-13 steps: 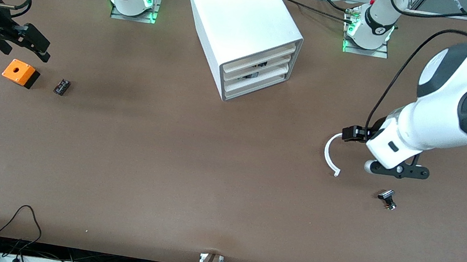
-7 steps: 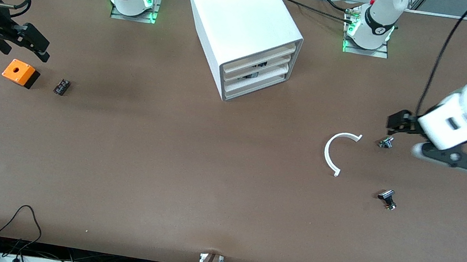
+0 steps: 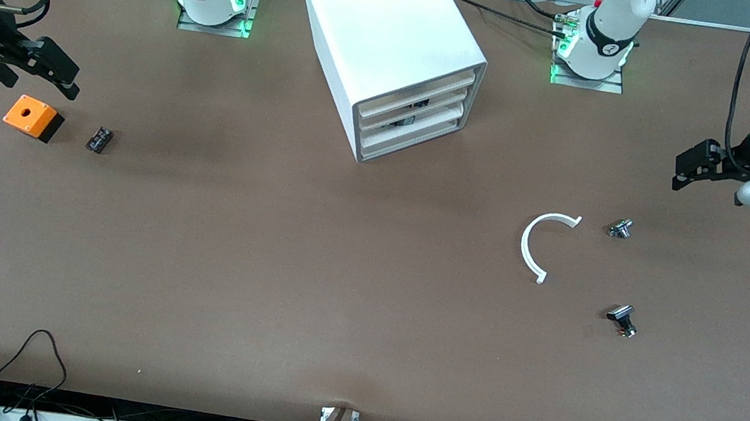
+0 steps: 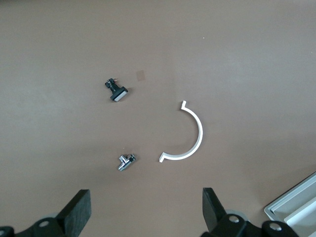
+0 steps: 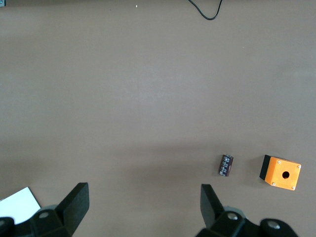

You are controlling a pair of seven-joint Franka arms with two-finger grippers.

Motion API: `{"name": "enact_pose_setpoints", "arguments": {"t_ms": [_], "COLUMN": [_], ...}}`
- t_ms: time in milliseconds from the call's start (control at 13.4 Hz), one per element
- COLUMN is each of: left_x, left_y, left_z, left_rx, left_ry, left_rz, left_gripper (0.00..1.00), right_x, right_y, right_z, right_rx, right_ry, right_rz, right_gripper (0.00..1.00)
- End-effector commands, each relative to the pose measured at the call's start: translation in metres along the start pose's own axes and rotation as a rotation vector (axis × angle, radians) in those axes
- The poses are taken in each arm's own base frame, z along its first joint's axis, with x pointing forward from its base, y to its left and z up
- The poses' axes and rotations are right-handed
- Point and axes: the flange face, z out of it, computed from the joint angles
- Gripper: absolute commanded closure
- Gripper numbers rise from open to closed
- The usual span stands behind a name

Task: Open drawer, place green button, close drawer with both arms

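The white cabinet (image 3: 383, 25) stands at the table's back middle with all three tray drawers pushed in. The lowest drawer (image 3: 401, 144) is shut. No green-capped button shows in any view. My left gripper (image 3: 687, 165) is open and empty, up over bare table at the left arm's end; its wrist view (image 4: 146, 213) shows the fingers wide apart. My right gripper (image 3: 72, 80) is open and empty over the table at the right arm's end, above the orange box (image 3: 32, 117); its fingers are also wide apart in its wrist view (image 5: 143, 207).
A white curved strip (image 3: 533, 248), a small silvery part (image 3: 619, 228) and a black-capped metal button (image 3: 621, 318) lie toward the left arm's end. A small dark component (image 3: 99, 139) lies beside the orange box. Cables run along the table's near edge.
My left arm has swung up and away from the white curved strip toward its end of the table, uncovering the small silvery part. The right arm has not moved.
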Motion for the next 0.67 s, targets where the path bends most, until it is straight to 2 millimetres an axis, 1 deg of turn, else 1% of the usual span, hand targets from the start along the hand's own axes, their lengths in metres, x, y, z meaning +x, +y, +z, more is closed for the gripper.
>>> {"name": "enact_pose_setpoints", "arguments": {"t_ms": [0, 298, 447, 596], "left_x": [0.0, -0.004, -0.003, -0.003], "left_y": [0.005, 0.006, 0.003, -0.005], "left_z": [0.003, 0.004, 0.004, 0.004], "left_rx": [0.026, 0.024, 0.026, 0.028], "left_ry": [0.01, -0.029, -0.017, -0.017], "left_rz": [0.022, 0.023, 0.021, 0.021], "left_gripper": [0.01, 0.01, 0.01, 0.01], "right_x": [0.002, 0.002, 0.002, 0.002], "right_y": [0.002, 0.002, 0.002, 0.002], "right_z": [-0.006, -0.006, -0.006, -0.006], "right_rx": [0.007, 0.007, 0.007, 0.007], "right_ry": [0.002, 0.002, 0.002, -0.001], "right_rz": [-0.009, -0.009, -0.009, -0.011], "right_gripper": [0.0, 0.0, 0.0, 0.0]}}
